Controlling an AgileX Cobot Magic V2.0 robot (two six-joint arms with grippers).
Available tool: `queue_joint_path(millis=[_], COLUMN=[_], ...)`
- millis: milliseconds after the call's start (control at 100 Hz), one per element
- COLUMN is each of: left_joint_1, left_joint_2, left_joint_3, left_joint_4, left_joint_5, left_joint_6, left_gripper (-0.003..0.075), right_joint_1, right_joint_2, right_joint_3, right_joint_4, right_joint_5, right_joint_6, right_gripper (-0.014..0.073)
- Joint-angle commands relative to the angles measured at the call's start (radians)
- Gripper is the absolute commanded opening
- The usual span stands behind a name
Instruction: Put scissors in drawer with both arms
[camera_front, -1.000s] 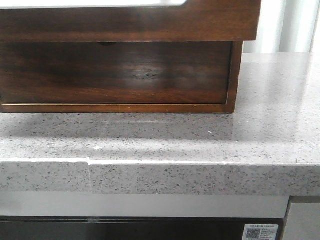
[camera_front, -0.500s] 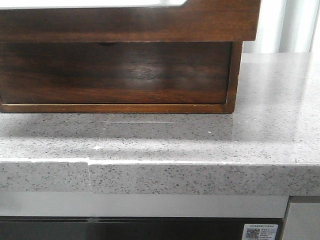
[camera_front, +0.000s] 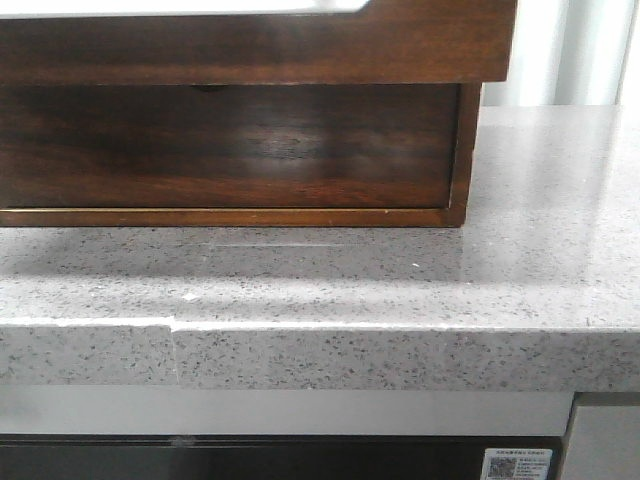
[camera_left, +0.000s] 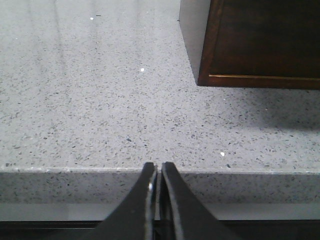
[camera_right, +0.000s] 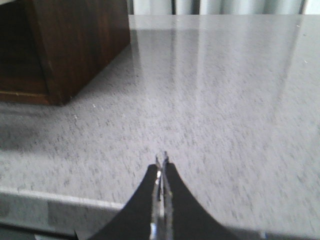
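Observation:
The drawer (camera_front: 300, 45) is the wide dark brown glossy front at the top of the front view, with a white-looking cut-out along its top edge. It juts forward over the lower drawer (camera_front: 230, 145). No scissors show in any view. My left gripper (camera_left: 157, 167) is shut and empty at the counter's front edge, near the cabinet's corner (camera_left: 260, 45). My right gripper (camera_right: 161, 160) is shut and empty just over the counter's front edge, to the right of the cabinet (camera_right: 75, 45). Neither gripper shows in the front view.
The wooden cabinet stands on a speckled grey stone counter (camera_front: 400, 280). The counter's front edge (camera_front: 400, 355) has a seam (camera_front: 173, 345) left of the middle. A pale curtain (camera_front: 570, 50) hangs behind on the right.
The whole front view has shifted slightly to the left. Nothing else has visibly changed.

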Motion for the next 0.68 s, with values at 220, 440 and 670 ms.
queue_joint_path(millis=[220, 440, 670], left_joint_1=[0.0, 0.0, 0.0], left_joint_2=[-0.028, -0.028, -0.028], left_joint_3=[0.021, 0.021, 0.021], left_joint_4=[-0.017, -0.017, -0.017], left_joint_5=[-0.03, -0.03, -0.03], left_joint_6=[-0.01, -0.01, -0.01], left_gripper=[-0.0019, -0.0019, -0.0019], right_joint_1=[-0.011, -0.011, -0.011], right_joint_2=[-0.079, -0.079, -0.079], right_joint_3=[0.007, 0.007, 0.007], right_joint_4=[-0.015, -0.015, -0.015], right_joint_5=[0.1, 0.1, 0.1], right_joint_6=[0.002, 0.002, 0.002], right_gripper=[-0.005, -0.005, -0.005])
